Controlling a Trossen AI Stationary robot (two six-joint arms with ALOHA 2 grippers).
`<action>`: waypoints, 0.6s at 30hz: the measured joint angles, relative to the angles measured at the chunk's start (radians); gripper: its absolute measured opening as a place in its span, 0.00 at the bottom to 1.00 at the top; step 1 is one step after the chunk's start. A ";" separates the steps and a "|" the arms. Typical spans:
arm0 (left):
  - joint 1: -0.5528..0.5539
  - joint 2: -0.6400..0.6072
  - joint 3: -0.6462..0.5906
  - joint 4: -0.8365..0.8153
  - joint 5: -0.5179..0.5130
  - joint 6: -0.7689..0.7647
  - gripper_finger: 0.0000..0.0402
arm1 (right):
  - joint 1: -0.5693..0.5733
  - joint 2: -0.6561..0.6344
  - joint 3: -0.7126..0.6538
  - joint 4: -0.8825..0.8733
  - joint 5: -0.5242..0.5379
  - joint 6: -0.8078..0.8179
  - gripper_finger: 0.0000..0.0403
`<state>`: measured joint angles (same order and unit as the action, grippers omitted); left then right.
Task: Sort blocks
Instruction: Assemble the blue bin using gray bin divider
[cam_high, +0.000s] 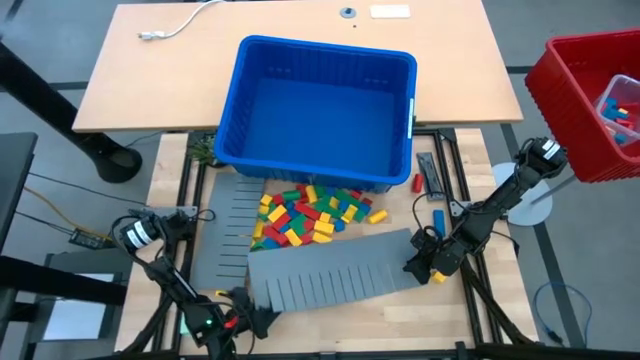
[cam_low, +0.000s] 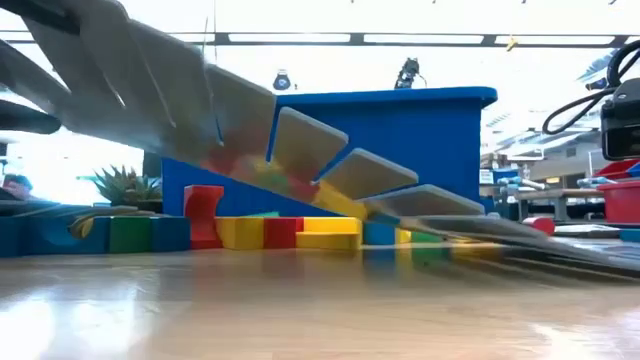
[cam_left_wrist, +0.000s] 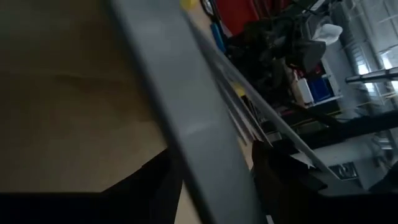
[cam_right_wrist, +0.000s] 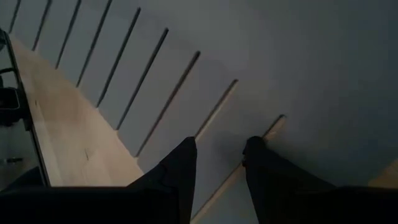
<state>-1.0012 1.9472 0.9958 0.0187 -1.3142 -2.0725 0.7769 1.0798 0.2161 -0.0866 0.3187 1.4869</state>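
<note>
Low, left claw (cam_high: 262, 318) pinching grey panel's left end, right claw (cam_high: 428, 262) part open on its right end

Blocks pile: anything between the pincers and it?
Yes. A grey slotted panel lies between both pincers and the blocks, its near edge raised at the left end. The left pincer grips its near corner; the right pincer is at its right end.

Red, yellow, green and blue blocks (cam_high: 305, 215) lie before a solid blue bin (cam_high: 318, 110); grey slit-cut panels (cam_high: 330, 270) cover pale wood table (cam_high: 490, 300); a red bin (cam_high: 575, 90) sits far right.
</note>
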 joint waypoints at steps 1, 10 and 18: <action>0.000 0.000 0.000 0.003 -0.013 0.007 0.50 | 0.000 0.000 0.000 0.001 0.000 -0.005 0.31; 0.006 -0.002 0.001 0.006 -0.022 0.054 0.50 | 0.000 0.000 0.000 0.009 0.000 -0.023 0.30; 0.001 -0.003 0.000 0.006 0.030 -0.003 0.30 | 0.000 0.000 0.000 0.012 0.000 -0.044 0.30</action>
<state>-1.0004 1.9442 0.9955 0.0242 -1.2846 -2.0755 0.7769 1.0798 0.2160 -0.0747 0.3187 1.4426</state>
